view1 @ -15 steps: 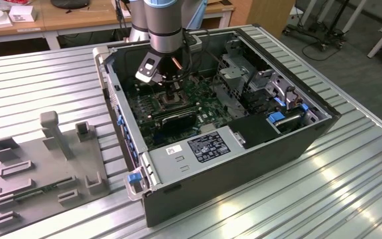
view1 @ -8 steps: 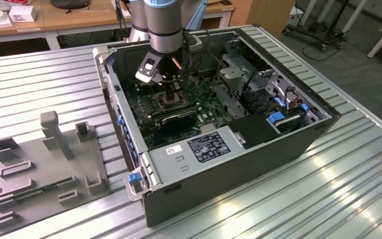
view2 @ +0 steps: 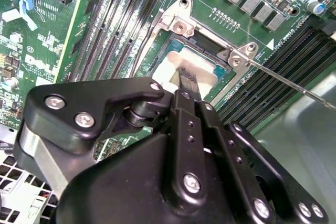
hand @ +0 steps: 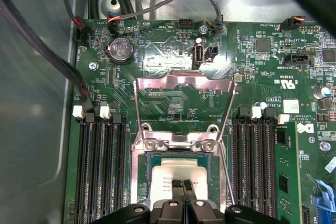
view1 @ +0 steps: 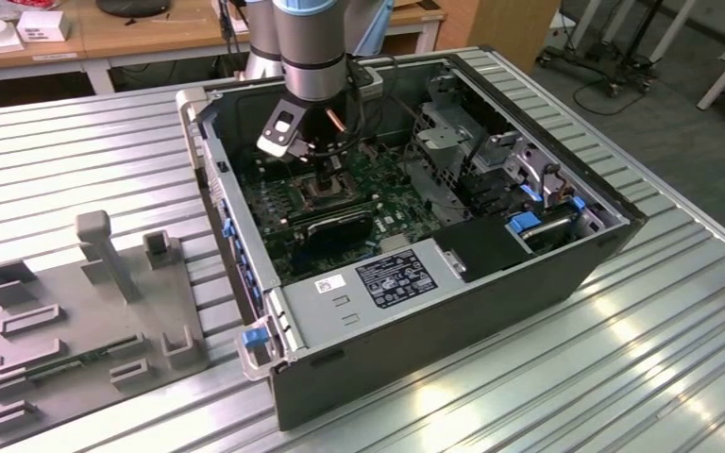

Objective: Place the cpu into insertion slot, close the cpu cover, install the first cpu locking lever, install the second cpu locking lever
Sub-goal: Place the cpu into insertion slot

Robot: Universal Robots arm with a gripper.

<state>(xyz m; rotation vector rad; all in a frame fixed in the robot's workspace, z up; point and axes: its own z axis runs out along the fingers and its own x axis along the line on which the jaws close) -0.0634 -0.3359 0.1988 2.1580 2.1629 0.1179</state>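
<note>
Closest to us, the gripper [hand: 182,184] is hanging empty, fingers pinched together, and we are seeing the cpu [hand: 167,174] lying in the insertion slot [hand: 144,179] straight beneath its tips, upper-centre in the exterior view.

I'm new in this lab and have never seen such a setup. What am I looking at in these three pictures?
The machine is a robot arm ending in a gripper, a claw with two fingers. The exterior view comes from a camera off the arm. It shows an open computer case lying on a ribbed metal table, with a grey holder tray toward that view's left. The arm reaches down into the case.

Both wrist views come from cameras riding on the arm and look at the green circuit board. There the cpu, a pale square chip, lies in the insertion slot. The cpu cover stands swung open. The gripper's tips sit close together at the chip's face, with nothing visibly held.
</note>
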